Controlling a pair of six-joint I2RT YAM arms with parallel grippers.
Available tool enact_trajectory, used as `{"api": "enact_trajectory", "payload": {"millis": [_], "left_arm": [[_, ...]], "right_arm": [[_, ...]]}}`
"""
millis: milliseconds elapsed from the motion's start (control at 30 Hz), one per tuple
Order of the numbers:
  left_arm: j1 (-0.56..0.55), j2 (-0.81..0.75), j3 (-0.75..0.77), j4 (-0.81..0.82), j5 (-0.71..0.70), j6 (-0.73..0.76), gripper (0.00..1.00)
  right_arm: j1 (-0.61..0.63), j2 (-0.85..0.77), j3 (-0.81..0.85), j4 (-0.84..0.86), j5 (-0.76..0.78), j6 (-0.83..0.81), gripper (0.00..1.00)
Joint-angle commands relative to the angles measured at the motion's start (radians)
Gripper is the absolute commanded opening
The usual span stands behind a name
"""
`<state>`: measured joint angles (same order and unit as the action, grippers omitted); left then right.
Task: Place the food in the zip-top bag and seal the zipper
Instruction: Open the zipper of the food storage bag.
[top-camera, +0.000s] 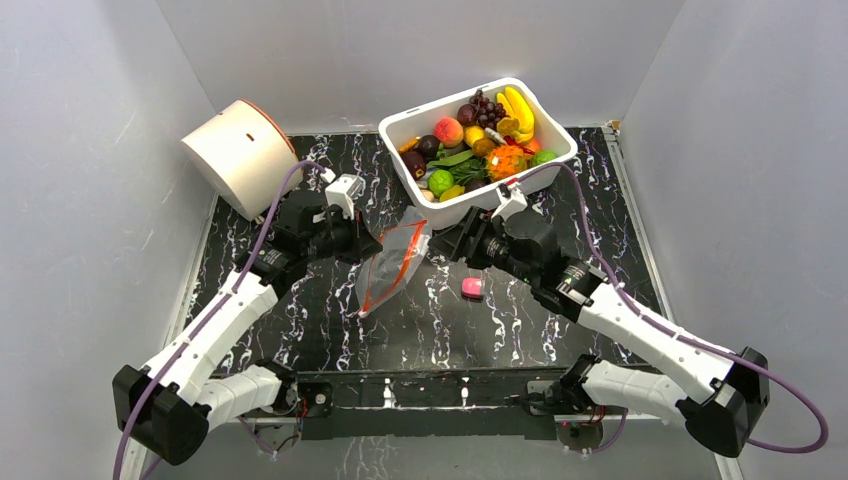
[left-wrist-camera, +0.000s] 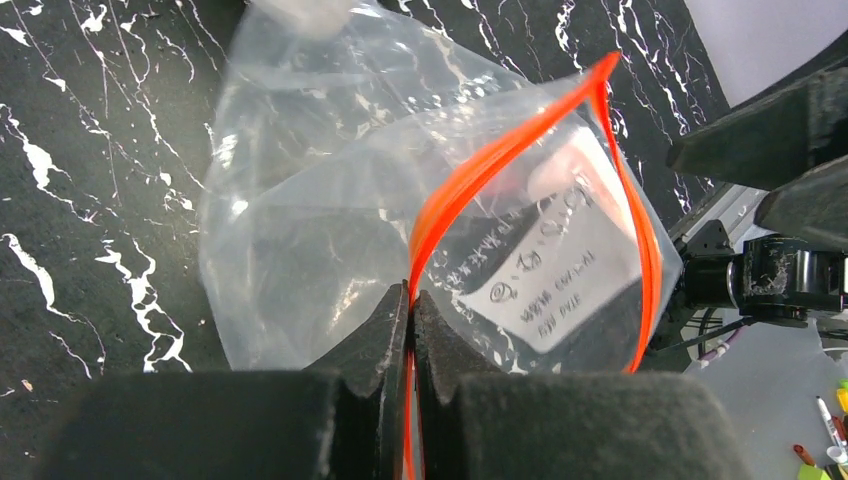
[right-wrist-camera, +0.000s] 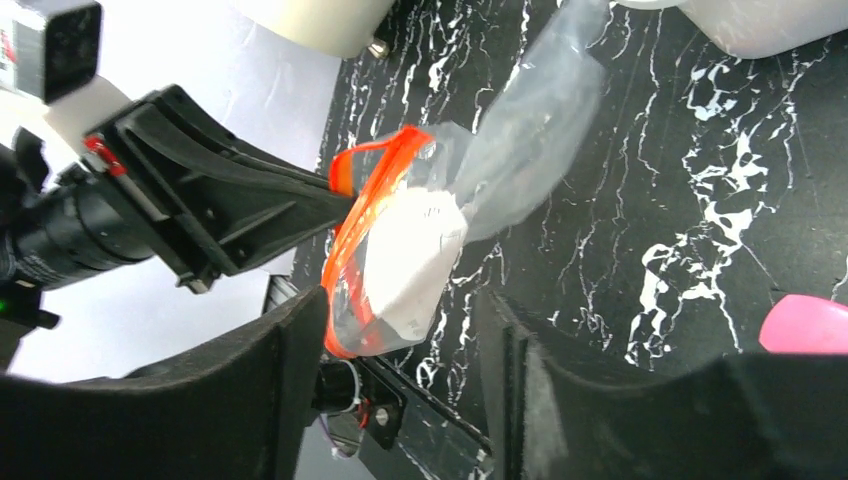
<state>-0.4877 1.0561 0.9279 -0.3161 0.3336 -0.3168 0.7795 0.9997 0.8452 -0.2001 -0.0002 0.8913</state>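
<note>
The clear zip-top bag (top-camera: 393, 262) hangs above the table centre, its red-orange zipper (left-wrist-camera: 470, 180) gaping open. My left gripper (top-camera: 372, 243) is shut on one side of the zipper (left-wrist-camera: 411, 300) and holds the bag up. The bag looks empty apart from a white printed label (left-wrist-camera: 560, 270). My right gripper (top-camera: 442, 240) is open and empty just right of the bag; in its wrist view the bag (right-wrist-camera: 420, 240) hangs between and ahead of its fingers (right-wrist-camera: 290, 340). The food (top-camera: 480, 140), including the banana bunch (top-camera: 516, 108) and an orange pineapple (top-camera: 505, 162), lies in the white bin.
The white bin (top-camera: 400, 130) stands at the back right. A small pink block (top-camera: 471, 288) lies on the black marbled table (top-camera: 600, 210), also showing in the right wrist view (right-wrist-camera: 805, 325). A white cylinder (top-camera: 240, 155) lies tipped at the back left.
</note>
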Motion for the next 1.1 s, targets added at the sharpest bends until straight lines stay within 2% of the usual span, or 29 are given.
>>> {"api": "enact_trajectory", "payload": {"millis": [0, 133, 233, 300, 433, 567, 667, 733, 800, 933, 1067], "left_arm": [[-0.003, -0.01, -0.022, 0.017, 0.011, -0.011, 0.0], [-0.003, 0.002, -0.038, 0.02, 0.011, -0.024, 0.0], [-0.003, 0.008, -0.038, 0.024, 0.014, -0.042, 0.0], [-0.003, 0.007, -0.035, 0.025, 0.009, -0.052, 0.0], [-0.003, 0.006, -0.023, 0.021, -0.004, -0.063, 0.0], [-0.003, 0.01, 0.015, -0.024, -0.023, -0.068, 0.0], [-0.003, -0.013, 0.044, -0.074, -0.064, -0.073, 0.0], [-0.003, -0.044, 0.055, -0.089, -0.063, -0.085, 0.0], [-0.003, -0.069, 0.055, -0.066, -0.014, -0.122, 0.0], [-0.003, -0.097, 0.021, 0.041, 0.114, -0.243, 0.0], [-0.002, -0.113, -0.035, 0.137, 0.156, -0.347, 0.0]], "right_arm": [[0.013, 0.006, 0.06, 0.047, -0.011, 0.003, 0.47], [0.053, 0.047, 0.098, 0.098, -0.028, 0.015, 0.18], [0.111, 0.079, 0.13, 0.132, -0.007, 0.007, 0.05], [0.155, 0.103, 0.154, 0.143, 0.018, -0.005, 0.0], [0.228, 0.169, 0.197, 0.17, 0.067, -0.033, 0.0], [0.247, 0.27, 0.24, 0.156, 0.088, -0.093, 0.0], [0.247, 0.332, 0.261, 0.091, 0.186, -0.167, 0.0], [0.245, 0.356, 0.233, 0.104, 0.27, -0.217, 0.0], [0.244, 0.38, 0.191, 0.159, 0.322, -0.27, 0.0], [0.235, 0.438, 0.11, 0.329, 0.324, -0.308, 0.0], [0.224, 0.496, 0.062, 0.422, 0.381, -0.306, 0.0]]}}
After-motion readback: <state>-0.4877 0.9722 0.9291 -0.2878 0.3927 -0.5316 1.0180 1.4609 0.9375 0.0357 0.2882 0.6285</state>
